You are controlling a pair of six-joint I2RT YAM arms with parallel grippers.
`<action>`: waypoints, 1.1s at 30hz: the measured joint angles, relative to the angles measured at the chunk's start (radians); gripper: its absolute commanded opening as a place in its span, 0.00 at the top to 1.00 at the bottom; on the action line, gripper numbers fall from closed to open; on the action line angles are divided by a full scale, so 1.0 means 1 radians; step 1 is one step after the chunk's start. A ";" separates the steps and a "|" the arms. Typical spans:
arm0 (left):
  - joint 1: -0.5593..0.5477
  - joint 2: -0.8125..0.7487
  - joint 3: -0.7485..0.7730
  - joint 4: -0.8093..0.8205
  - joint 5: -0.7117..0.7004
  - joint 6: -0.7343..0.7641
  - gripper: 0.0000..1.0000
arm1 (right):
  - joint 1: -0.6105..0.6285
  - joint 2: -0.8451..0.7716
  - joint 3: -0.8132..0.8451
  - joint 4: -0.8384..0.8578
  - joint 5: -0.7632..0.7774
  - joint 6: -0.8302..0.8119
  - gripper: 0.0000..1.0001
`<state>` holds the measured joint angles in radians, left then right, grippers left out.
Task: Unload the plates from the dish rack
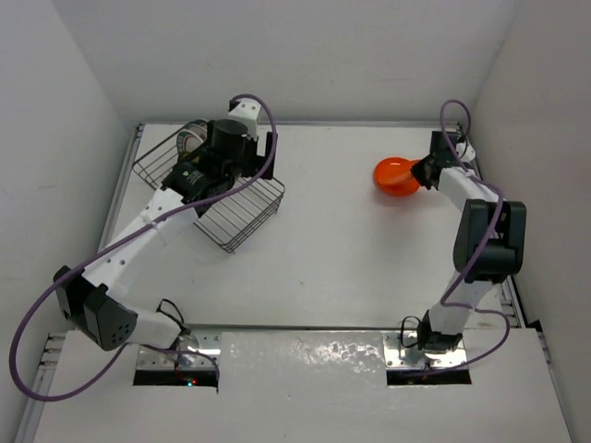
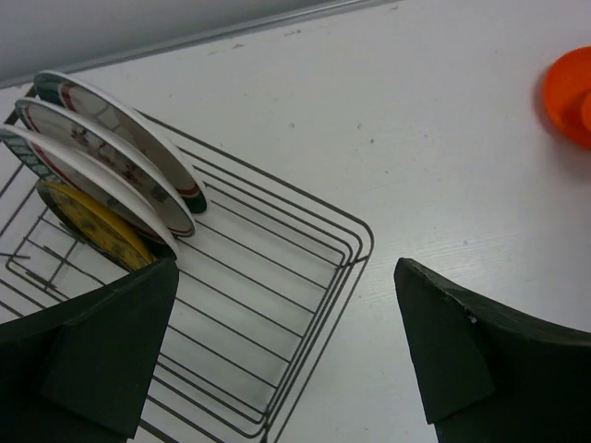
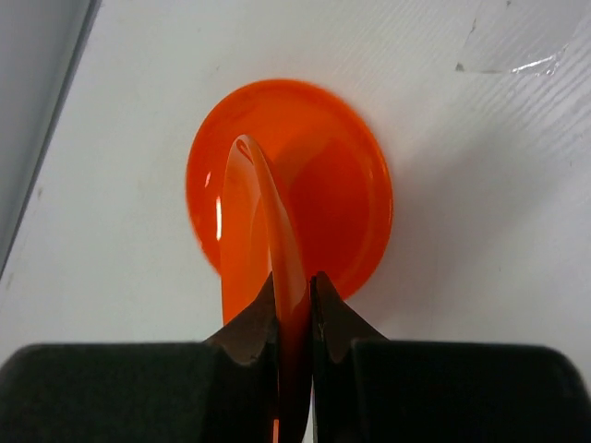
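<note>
The dish rack [image 1: 238,218] of dark wire stands at the back left of the table. In it stand three white plates with green-and-red rims [image 2: 120,157] and a yellow patterned plate [image 2: 92,226], all upright at the rack's [image 2: 277,277] far end. My left gripper [image 2: 286,314] hangs open above the rack's bare near end, holding nothing. At the back right, my right gripper [image 3: 295,281] is shut on the rim of a small orange plate [image 3: 268,212], held on edge. Below it a second orange plate [image 3: 346,175] lies flat on the table [image 1: 395,177].
White walls close in the table on the left, back and right. A raised strip runs along the back edge [image 2: 231,32]. A piece of clear tape [image 3: 517,46] sticks to the table beyond the orange plates.
</note>
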<state>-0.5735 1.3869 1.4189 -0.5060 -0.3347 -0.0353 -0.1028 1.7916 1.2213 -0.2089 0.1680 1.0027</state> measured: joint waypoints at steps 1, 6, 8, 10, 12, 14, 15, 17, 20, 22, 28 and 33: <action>0.007 -0.011 0.000 -0.007 0.002 -0.017 0.00 | 0.002 0.027 0.000 0.027 0.026 0.001 1.00; 0.012 -0.018 -0.001 -0.045 0.043 -0.071 0.00 | 0.000 0.136 0.008 0.107 0.081 0.024 0.37; 0.025 -0.018 -0.006 -0.058 0.052 -0.085 0.00 | -0.001 0.176 0.029 0.111 0.085 0.029 0.02; 0.049 -0.018 -0.013 -0.069 0.059 -0.100 0.00 | -0.003 0.212 0.058 0.109 0.081 0.018 0.01; 0.090 -0.018 -0.019 -0.079 0.067 -0.129 0.00 | -0.005 0.240 0.101 0.072 0.066 0.017 0.01; 0.145 -0.012 -0.020 -0.092 0.069 -0.169 0.00 | -0.006 0.275 0.185 -0.010 0.049 0.016 0.01; 0.179 -0.005 -0.020 -0.098 0.072 -0.195 0.00 | -0.006 0.290 0.225 -0.048 0.038 0.014 0.01; 0.245 0.017 -0.020 -0.109 0.078 -0.246 0.00 | -0.005 0.306 0.282 -0.113 0.018 0.008 0.01; 0.328 0.070 -0.020 -0.123 0.094 -0.314 0.00 | -0.004 0.304 0.301 -0.190 -0.011 -0.006 0.01; 0.372 0.106 -0.020 -0.130 0.111 -0.349 0.00 | -0.003 0.304 0.318 -0.294 -0.015 -0.024 0.01; 0.450 0.159 -0.008 -0.118 0.194 -0.430 0.00 | 0.007 0.290 0.360 -0.510 0.018 -0.100 0.01; 0.514 0.230 0.042 -0.082 0.258 -0.505 0.09 | 0.041 0.234 0.349 -0.592 0.021 -0.208 0.01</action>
<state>-0.0593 1.6169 1.4605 -0.5880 -0.0769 -0.5407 -0.0616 2.0254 1.5703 -0.8013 0.1894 0.7952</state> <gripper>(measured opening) 0.951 0.986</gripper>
